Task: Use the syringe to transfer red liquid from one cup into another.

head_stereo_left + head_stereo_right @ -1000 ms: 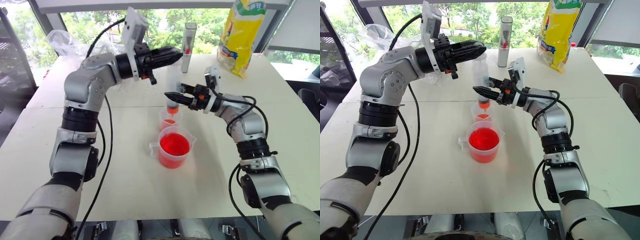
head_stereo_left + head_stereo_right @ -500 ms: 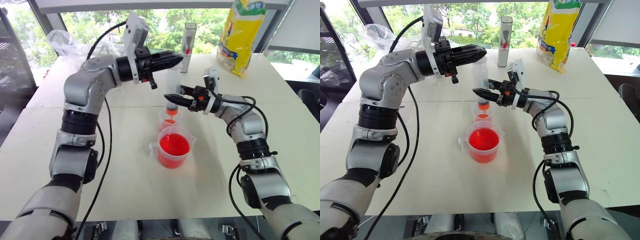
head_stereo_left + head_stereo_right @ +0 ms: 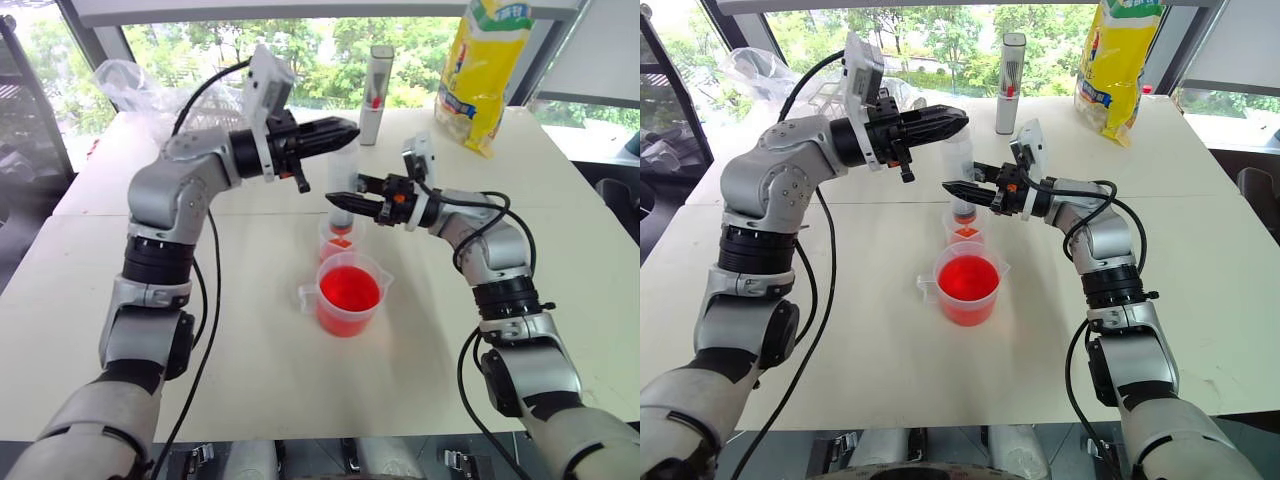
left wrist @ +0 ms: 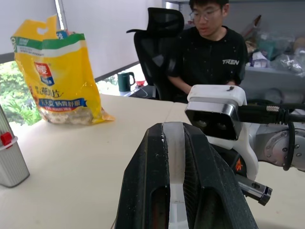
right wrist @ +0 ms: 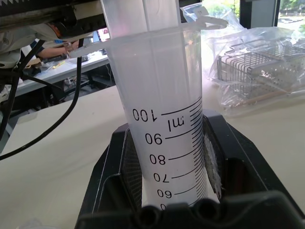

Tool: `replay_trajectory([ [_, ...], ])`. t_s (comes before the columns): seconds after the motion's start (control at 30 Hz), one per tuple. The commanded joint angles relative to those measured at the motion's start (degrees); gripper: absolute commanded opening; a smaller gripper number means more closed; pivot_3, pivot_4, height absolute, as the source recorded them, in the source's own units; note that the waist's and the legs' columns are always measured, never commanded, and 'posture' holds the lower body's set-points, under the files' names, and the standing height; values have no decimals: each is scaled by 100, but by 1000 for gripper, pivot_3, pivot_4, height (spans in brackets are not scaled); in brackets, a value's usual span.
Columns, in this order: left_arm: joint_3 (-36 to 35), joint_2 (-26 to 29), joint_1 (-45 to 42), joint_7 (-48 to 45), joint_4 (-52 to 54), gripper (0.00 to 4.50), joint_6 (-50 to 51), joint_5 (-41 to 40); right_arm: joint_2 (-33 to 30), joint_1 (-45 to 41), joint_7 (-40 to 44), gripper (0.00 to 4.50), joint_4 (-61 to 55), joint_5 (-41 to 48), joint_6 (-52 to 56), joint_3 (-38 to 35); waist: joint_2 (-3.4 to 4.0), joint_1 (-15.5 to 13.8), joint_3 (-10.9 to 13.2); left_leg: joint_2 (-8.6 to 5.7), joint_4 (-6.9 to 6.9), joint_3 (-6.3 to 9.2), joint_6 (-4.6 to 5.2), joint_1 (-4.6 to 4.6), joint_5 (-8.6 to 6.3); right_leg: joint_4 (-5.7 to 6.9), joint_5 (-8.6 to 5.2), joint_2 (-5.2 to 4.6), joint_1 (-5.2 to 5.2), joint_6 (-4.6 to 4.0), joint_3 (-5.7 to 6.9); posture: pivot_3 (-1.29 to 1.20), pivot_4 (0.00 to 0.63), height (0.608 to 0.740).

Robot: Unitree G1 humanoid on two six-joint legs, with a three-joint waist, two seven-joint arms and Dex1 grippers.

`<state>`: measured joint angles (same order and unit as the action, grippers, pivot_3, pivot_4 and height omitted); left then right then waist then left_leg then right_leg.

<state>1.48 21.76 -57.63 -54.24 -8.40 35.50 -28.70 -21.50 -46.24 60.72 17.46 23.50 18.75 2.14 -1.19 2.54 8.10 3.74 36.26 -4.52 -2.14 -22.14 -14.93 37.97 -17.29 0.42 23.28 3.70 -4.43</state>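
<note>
The syringe [image 3: 344, 178] stands upright with its red-stained tip over the smaller handleless cup [image 3: 337, 241], which holds a little red liquid. My right gripper [image 3: 338, 200] is shut on the barrel [image 5: 167, 124], at the printed marks. Coming in level from the left, my left gripper [image 3: 348, 127] is shut on the white plunger [image 4: 172, 157] at the syringe's top. The larger handled cup [image 3: 349, 300] stands right in front of the smaller one, about half full of bright red liquid [image 3: 348, 288].
A grey upright tube [image 3: 378, 82] and a yellow bag [image 3: 487, 70] stand at the table's back. Crumpled clear plastic [image 3: 130, 85] lies back left, with a wire rack [image 5: 248, 67] inside it. A person [image 4: 209, 43] sits beyond the table.
My left gripper has sunk a little with the plunger top, toward the barrel. The right gripper and the barrel have sunk slightly, and both cups have stayed in place.
</note>
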Motion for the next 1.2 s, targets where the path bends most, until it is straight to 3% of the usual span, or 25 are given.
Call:
replay_trajectory([
  [0.03,345,-2,201,-83,21,29,129,167,-70,-419,-117,1379,-497,294,-79,-423,0,-1,0,0,0,0,0,0,0,0,0,0,0,0,0,0,150,740],
  [0.67,195,-30,321,23,213,29,254,59,-113,-561,-98,1379,-401,288,-29,-470,0,1,0,0,0,0,0,0,0,0,0,0,0,0,0,0,150,740],
  [0.7,155,-20,298,33,212,904,281,34,-111,-550,-95,1379,-404,286,-26,-464,0,0,0,0,0,0,0,0,0,0,0,0,0,0,0,0,150,740],
  [0.77,56,25,285,-22,298,1702,388,-100,-112,-525,-91,1379,-437,297,-5,-451,0,-2,0,0,0,1,0,-1,0,0,0,0,0,0,0,0,150,740],
  [0.93,-258,95,276,174,531,4178,414,-258,-86,-495,-106,1379,-535,326,63,-446,1,6,0,1,-2,1,0,2,0,0,0,1,0,0,0,0,150,740],
  [0.97,-356,114,271,239,568,4420,408,-296,-79,-480,-112,1379,-564,338,81,-447,1,9,0,2,-2,1,0,2,0,0,0,1,0,0,0,0,150,740],
  [1.2,-934,415,255,590,711,4420,558,-603,-44,-387,-179,1379,-678,378,130,-401,1,1,0,4,-2,1,0,1,0,0,0,-3,0,0,-1,0,150,740],
])
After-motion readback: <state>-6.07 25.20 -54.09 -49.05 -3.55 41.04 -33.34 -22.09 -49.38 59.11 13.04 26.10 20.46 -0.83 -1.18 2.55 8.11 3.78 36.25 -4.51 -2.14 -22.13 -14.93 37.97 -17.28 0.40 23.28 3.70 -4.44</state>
